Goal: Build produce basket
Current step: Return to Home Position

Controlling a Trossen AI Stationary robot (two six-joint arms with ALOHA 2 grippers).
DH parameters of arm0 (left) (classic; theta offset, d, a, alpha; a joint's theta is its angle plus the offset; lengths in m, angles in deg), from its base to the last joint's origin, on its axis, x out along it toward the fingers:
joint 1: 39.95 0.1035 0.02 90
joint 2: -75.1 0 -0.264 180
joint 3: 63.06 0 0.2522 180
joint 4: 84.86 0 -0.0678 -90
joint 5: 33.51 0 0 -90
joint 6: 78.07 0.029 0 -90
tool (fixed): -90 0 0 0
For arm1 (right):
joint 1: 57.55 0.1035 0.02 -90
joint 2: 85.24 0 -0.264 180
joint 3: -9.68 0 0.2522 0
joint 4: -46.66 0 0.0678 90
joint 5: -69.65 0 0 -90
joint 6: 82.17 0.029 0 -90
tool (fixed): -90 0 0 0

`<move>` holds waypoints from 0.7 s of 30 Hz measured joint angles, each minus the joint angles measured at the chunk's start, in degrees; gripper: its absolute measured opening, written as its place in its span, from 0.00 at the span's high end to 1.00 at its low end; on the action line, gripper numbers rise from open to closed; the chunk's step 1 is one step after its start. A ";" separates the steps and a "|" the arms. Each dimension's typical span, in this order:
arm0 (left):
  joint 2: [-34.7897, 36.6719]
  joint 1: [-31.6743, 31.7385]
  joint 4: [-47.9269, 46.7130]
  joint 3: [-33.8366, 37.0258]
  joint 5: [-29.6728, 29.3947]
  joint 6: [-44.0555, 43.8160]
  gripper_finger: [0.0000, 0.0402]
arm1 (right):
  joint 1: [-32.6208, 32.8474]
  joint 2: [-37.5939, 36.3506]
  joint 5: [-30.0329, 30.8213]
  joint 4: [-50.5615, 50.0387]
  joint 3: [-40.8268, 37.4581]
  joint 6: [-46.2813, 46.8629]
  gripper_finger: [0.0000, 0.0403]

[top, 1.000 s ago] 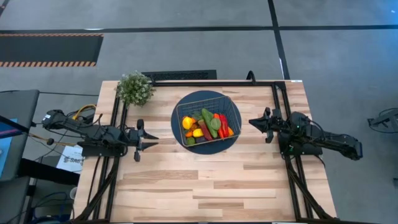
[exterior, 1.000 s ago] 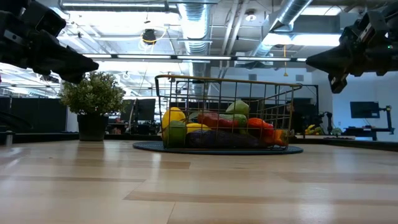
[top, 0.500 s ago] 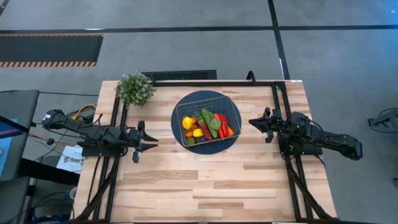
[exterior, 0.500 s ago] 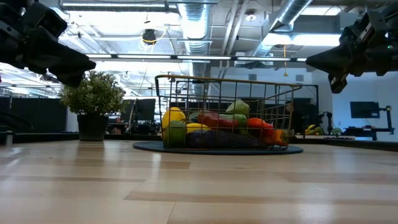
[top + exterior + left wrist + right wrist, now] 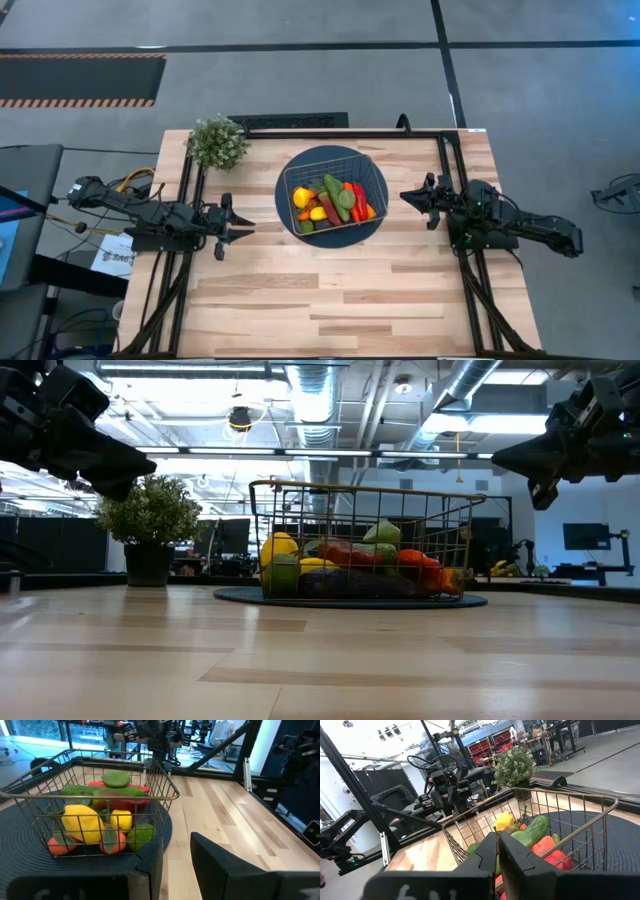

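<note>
The wire basket (image 5: 287, 180) stands on a dark blue round disc (image 5: 300, 160) at the table's far middle. It is filled with produce (image 5: 333, 202): a yellow lemon, green cucumbers, red and orange peppers, a lime and a purple piece. My left gripper (image 5: 248, 229) hovers above the table to the left of the basket, its fingers (image 5: 176, 842) a little apart and empty. My right gripper (image 5: 403, 195) hovers to the right of the basket, its fingers (image 5: 498, 837) shut and empty. Both point at the basket (image 5: 360, 487).
A bushy green potted plant (image 5: 216, 142) stands at the far left corner. Black frame rails (image 5: 450, 170) run along the table's left, right and far sides. The near half of the wooden table (image 5: 330, 290) is bare.
</note>
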 joint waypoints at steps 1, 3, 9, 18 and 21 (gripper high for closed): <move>0.00 0.00 0.01 0.00 0.00 0.00 0.78 | 0.00 0.00 0.00 -0.01 0.00 0.00 0.91; 0.00 0.00 0.01 0.00 -0.04 0.00 0.78 | 0.00 0.00 0.00 0.00 0.00 0.00 0.91; 0.00 0.00 0.02 0.00 -0.09 0.00 0.78 | 0.00 0.01 0.00 -0.01 0.00 0.00 0.91; 0.00 0.02 0.02 0.00 -0.11 0.94 0.78 | 0.00 0.00 0.00 -0.02 0.00 0.00 0.91; 0.00 0.02 0.04 0.00 -0.13 0.93 0.80 | 0.00 0.00 0.00 0.00 0.00 0.00 0.91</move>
